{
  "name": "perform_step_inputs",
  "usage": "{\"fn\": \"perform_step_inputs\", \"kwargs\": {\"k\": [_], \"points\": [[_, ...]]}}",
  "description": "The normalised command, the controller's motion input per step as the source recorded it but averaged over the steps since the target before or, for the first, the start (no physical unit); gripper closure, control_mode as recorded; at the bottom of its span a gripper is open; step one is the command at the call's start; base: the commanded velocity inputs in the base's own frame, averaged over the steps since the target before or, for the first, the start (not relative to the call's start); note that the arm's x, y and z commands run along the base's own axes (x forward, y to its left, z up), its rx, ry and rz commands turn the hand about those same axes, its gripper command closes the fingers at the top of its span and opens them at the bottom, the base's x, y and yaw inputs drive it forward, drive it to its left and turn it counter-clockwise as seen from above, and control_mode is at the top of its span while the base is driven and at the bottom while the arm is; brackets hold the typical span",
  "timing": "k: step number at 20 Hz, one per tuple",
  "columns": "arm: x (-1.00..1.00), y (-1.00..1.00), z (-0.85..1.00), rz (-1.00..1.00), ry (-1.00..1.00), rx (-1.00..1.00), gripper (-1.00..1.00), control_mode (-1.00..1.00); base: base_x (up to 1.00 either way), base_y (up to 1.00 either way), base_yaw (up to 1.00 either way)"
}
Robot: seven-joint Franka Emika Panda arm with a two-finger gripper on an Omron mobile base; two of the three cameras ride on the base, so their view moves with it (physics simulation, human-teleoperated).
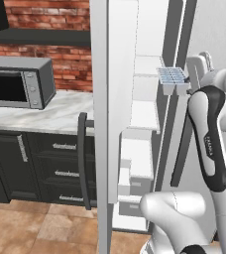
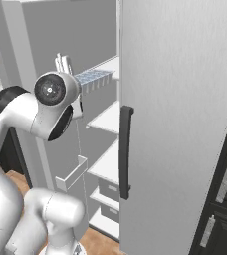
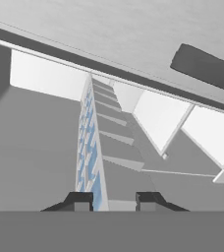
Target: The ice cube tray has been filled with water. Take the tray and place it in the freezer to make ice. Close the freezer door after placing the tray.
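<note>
Nearest the lens in the hand view, two dark tips of the end effector [image 3: 114, 201] stood clamped on the ice cube tray [image 3: 90, 147], its pale blue water [image 3: 96, 189] running up the frame's middle. Judging by this, the placing step was under way: the tray was held in front of an upper shelf of the open freezer [image 1: 143, 114], still gripped. Next would come setting it down, letting go, then shutting the freezer door [image 1: 101, 124]. At left of the left base view sat a microwave [image 1: 18, 82] on the counter [image 1: 50, 116].

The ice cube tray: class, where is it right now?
The ice cube tray is held by the gripper at the open freezer, level with an upper shelf, in the upper right of the left base view.
</note>
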Motion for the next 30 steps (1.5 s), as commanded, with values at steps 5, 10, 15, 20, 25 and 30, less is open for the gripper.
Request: {"fn": "perform_step_inputs", "kwargs": {"k": [5,10,15,20,25,30], "points": [[0.27,0.04,0.00,0.00,0.00,0.00,1.00,-1.00,0.00,0.00,0.00],[0.27,0.04,0.00,0.00,0.00,0.00,1.00,-1.00,0.00,0.00,0.00],[0.34,0.00,0.00,0.00,-0.02,0.00,1.00,-1.00,0.00,0.00,0.00],[0.40,0.00,0.00,0.00,-0.06,0.00,1.00,-1.00,0.00,0.00,0.00],[0.44,0.00,0.00,0.00,-0.05,0.01,1.00,-1.00,0.00,0.00,0.00],[0.49,0.00,0.00,0.00,0.00,0.03,1.00,-1.00,0.00,0.00,0.00]]}}
